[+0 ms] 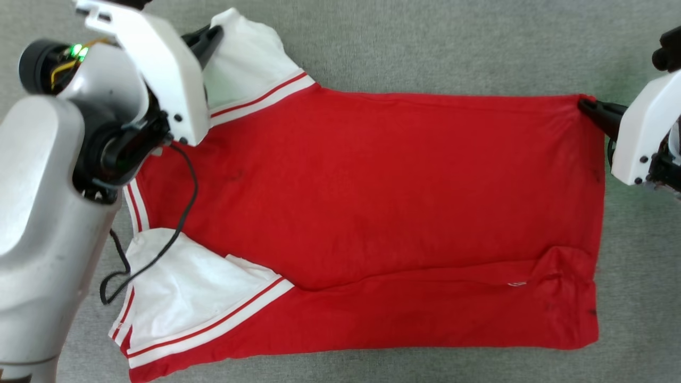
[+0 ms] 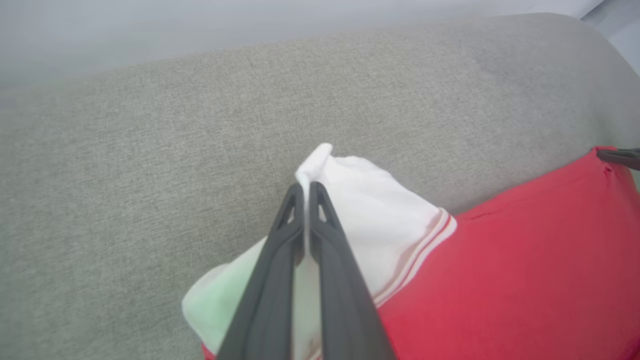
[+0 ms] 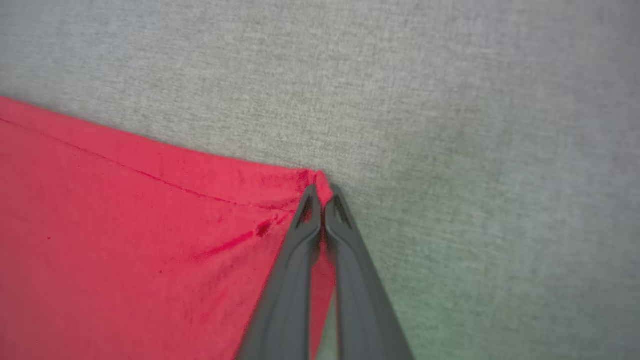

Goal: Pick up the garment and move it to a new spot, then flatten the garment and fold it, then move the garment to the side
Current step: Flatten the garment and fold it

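The garment (image 1: 372,202), a red T-shirt with white sleeves and red-white striped trim, lies spread sideways on the grey fabric surface, plain red side up, its near long edge folded over. My left gripper (image 1: 215,33) is shut on the far white sleeve (image 2: 360,200), whose tip pokes out past the gripper (image 2: 306,186). At the far right, the right gripper (image 1: 585,106) is shut on the red hem corner (image 3: 320,180), with cloth pinched between the fingertips of the gripper (image 3: 322,192). That same gripper's dark fingertips (image 2: 620,157) show at the right edge of the left wrist view.
Grey woven fabric (image 1: 425,48) surrounds the shirt on all sides. A black cable (image 1: 181,213) from my left arm hangs over the near white sleeve (image 1: 181,287). A pale wall rises beyond the surface's far edge in the left wrist view.
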